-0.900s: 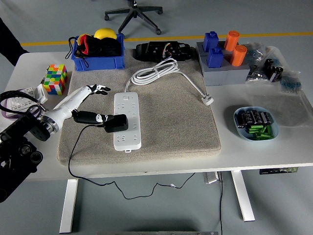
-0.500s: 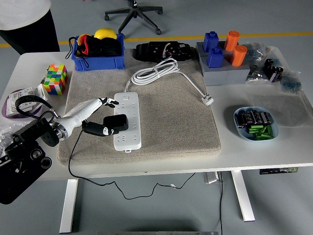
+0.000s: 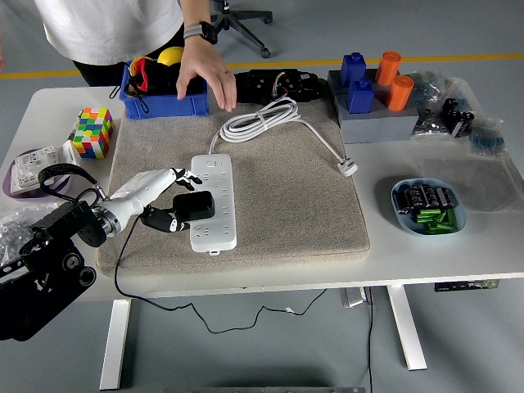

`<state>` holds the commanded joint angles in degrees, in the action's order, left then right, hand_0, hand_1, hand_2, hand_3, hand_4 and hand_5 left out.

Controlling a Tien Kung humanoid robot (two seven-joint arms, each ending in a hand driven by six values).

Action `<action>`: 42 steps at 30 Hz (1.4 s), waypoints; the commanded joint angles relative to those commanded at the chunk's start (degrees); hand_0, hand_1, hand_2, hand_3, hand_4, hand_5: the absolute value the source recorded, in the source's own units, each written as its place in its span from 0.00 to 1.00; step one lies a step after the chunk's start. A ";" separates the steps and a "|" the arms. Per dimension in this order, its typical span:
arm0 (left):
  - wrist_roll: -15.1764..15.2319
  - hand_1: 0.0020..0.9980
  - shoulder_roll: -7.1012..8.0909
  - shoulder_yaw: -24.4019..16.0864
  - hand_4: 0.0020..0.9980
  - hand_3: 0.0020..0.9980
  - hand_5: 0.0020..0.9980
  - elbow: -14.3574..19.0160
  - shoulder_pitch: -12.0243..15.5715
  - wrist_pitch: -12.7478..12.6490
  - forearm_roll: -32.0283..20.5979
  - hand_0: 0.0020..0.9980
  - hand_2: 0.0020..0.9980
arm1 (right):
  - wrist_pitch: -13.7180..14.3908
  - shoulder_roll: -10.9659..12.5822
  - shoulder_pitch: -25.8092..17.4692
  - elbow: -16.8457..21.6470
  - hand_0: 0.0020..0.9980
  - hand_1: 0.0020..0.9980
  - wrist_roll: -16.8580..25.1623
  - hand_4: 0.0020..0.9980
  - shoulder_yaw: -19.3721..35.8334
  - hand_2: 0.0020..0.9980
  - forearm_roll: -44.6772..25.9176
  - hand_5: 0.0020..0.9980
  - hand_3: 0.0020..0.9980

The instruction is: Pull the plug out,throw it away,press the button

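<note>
A white power strip (image 3: pixel 214 202) lies lengthwise on the beige mat (image 3: pixel 311 213). A black plug (image 3: pixel 196 205) sits in its left side, and its black cable (image 3: pixel 121 262) runs off the table's near edge. My left hand (image 3: pixel 173 201) is at the plug's left end, open. Its white fingers (image 3: pixel 182 176) arch just above the plug and the thumb (image 3: pixel 164 221) lies just below it, with gaps showing on both sides. I can make out the strip's button at its far end.
A person stands at the far side with a hand (image 3: pixel 205 74) held over the mat's far edge, by the blue bin (image 3: pixel 164 102). Also here are a coiled white cable (image 3: pixel 262 119), a colour cube (image 3: pixel 92 133), a bowl of batteries (image 3: pixel 428 205) and a grey block stand (image 3: pixel 372 119).
My left hand moved right and down until its fingers and thumb bracket the plug. A person stepped up to the far side and reached a hand over the table.
</note>
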<state>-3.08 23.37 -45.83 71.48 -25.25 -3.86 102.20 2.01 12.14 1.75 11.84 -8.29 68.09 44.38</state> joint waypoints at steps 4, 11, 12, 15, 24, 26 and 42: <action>-0.01 0.64 -0.34 0.63 0.90 0.69 0.00 -0.29 -0.55 -0.08 -0.14 0.76 0.56 | 0.03 0.10 0.04 -0.01 0.75 0.67 -0.03 0.66 -0.05 0.66 0.02 0.52 0.62; -0.19 0.53 -0.65 2.14 0.87 0.62 0.00 -0.72 -1.19 -0.18 0.07 0.62 0.53 | 0.05 0.11 0.08 0.05 0.75 0.67 0.01 0.66 -0.32 0.66 -0.11 0.52 0.62; -0.16 0.53 -0.69 2.27 0.87 0.62 0.00 -0.77 -1.26 -0.23 0.02 0.62 0.53 | 0.06 0.12 0.06 0.03 0.75 0.67 0.01 0.66 -0.32 0.66 -0.11 0.52 0.62; -0.05 0.53 -0.82 2.88 0.87 0.62 0.00 -1.00 -1.68 -0.57 -0.12 0.62 0.53 | 0.03 0.18 -0.01 0.00 0.75 0.67 -0.02 0.66 -0.45 0.66 -0.14 0.52 0.62; 0.30 0.30 -1.23 3.98 0.67 0.56 0.00 -1.67 -2.65 -2.16 -1.52 0.41 0.41 | 0.07 0.10 0.08 0.05 0.75 0.67 0.05 0.66 -0.37 0.66 -0.23 0.52 0.62; 0.35 0.30 -1.31 4.04 0.67 0.56 0.00 -1.69 -2.76 -2.28 -1.54 0.41 0.41 | 0.04 0.11 0.08 0.02 0.75 0.67 0.02 0.66 -0.37 0.66 -0.23 0.52 0.62; -0.06 0.26 -1.48 3.49 0.66 0.53 0.00 -1.98 -3.10 -1.55 -2.95 0.41 0.35 | 0.04 0.07 0.04 0.02 0.75 0.67 0.03 0.67 -0.43 0.66 -0.27 0.51 0.62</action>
<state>-3.14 21.89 -42.35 69.50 -28.35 -5.42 99.26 2.05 12.20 1.79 11.86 -8.25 67.66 44.11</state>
